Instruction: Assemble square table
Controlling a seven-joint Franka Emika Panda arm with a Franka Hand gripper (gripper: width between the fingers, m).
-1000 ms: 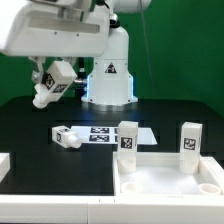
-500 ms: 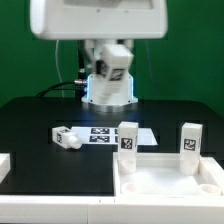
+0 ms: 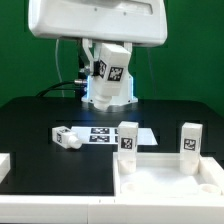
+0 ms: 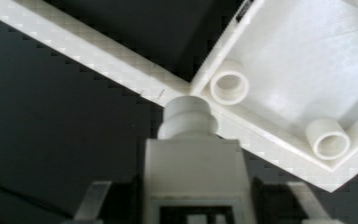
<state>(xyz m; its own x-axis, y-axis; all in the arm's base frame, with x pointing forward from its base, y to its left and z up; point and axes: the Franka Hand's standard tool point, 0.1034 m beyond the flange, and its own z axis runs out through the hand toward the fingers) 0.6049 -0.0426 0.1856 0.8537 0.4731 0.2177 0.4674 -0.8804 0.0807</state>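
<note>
Hanging high w/ arm point(image 3: 100, 22) raised, tool point(image 4: 194, 200) clamped on leg point(image 3: 110, 68), leg tip twd tabletop point(image 4: 309, 65) corner

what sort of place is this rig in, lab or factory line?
Probably a robotics lab bench: a black table in front of a green backdrop, the marker board lying flat on it, and a white leg with a printed tag held in the claw.

A plain flat green wall point(image 3: 190, 50) rises behind the matte black desk point(image 3: 30, 125). Even light leaves a faint sheen on the desk; a thin white marker board point(image 3: 146, 133) lies near its middle.
</note>
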